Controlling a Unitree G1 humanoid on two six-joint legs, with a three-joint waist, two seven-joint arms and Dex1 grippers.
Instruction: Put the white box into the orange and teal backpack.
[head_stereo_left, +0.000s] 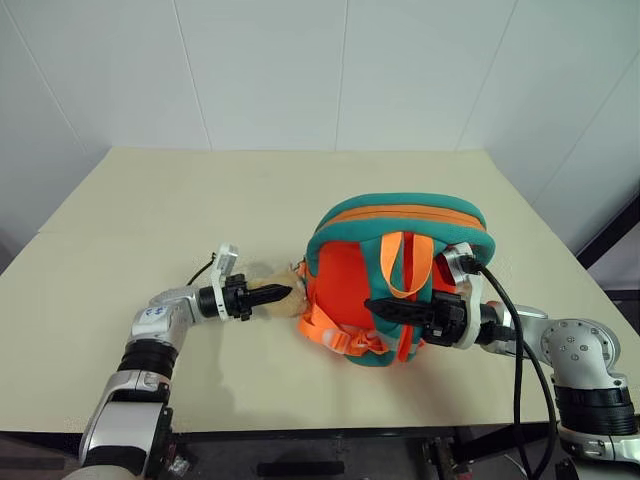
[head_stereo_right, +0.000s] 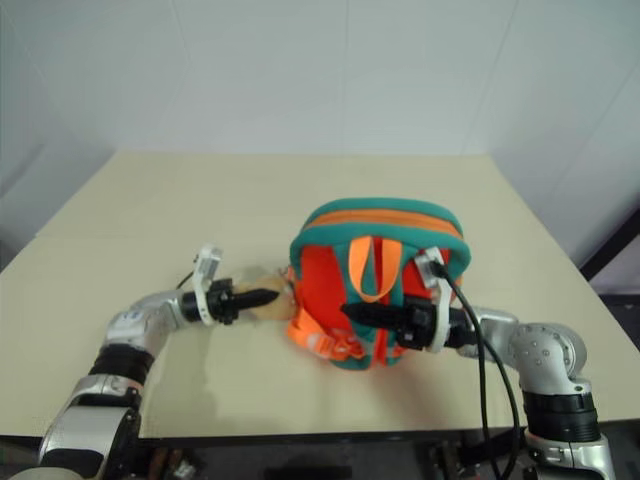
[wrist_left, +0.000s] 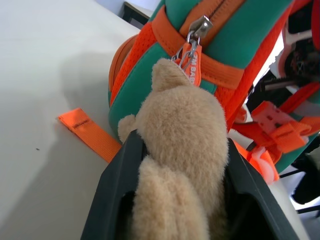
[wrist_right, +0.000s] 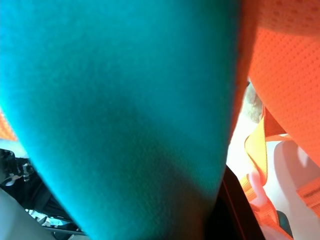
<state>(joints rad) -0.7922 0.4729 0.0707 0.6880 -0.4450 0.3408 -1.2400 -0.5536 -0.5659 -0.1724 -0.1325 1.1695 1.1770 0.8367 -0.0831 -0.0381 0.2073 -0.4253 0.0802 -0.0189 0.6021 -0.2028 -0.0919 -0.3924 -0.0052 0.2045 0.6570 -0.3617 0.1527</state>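
Orange and teal backpack (head_stereo_left: 400, 270) stands zipped mid-bench; my left hand (head_stereo_left: 282, 293) pinches its tan plush toy (wrist_left: 180, 150), right hand (head_stereo_left: 385, 308) clamps a teal strap (wrist_right: 120, 115). Next I let go of the toy.

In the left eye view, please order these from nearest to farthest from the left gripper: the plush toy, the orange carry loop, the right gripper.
1. plush toy: between the left gripper's fingers.
2. right gripper: at the backpack's right side; close to the loop, slightly nearer.
3. orange carry loop: middle of the orange and teal backpack.
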